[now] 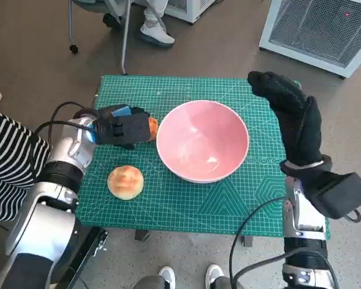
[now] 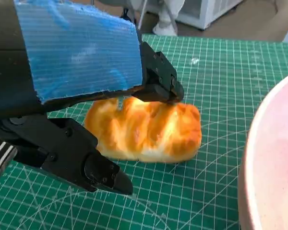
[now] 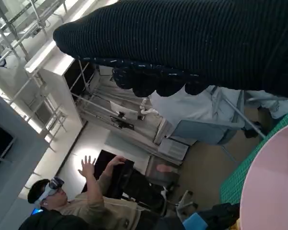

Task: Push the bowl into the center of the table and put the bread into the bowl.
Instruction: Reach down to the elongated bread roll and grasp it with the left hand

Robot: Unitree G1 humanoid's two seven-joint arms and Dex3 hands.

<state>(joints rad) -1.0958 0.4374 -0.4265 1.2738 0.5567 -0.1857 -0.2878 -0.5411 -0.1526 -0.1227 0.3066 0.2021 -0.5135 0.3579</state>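
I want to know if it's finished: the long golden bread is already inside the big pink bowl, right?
Not yet. The long golden bread lies on the green cutting mat beside the big pink bowl, with the left hand around it, as the left wrist view shows.

The bowl (image 1: 203,141) stood on the table (image 1: 186,205) near its middle. At nine o'clock from it lay a long bread (image 1: 151,128), close beside its rim, with the left hand (image 1: 121,127) over it. At eight o'clock lay a round bun (image 1: 126,181). The right hand (image 1: 292,114) was at three o'clock, above the table edge.
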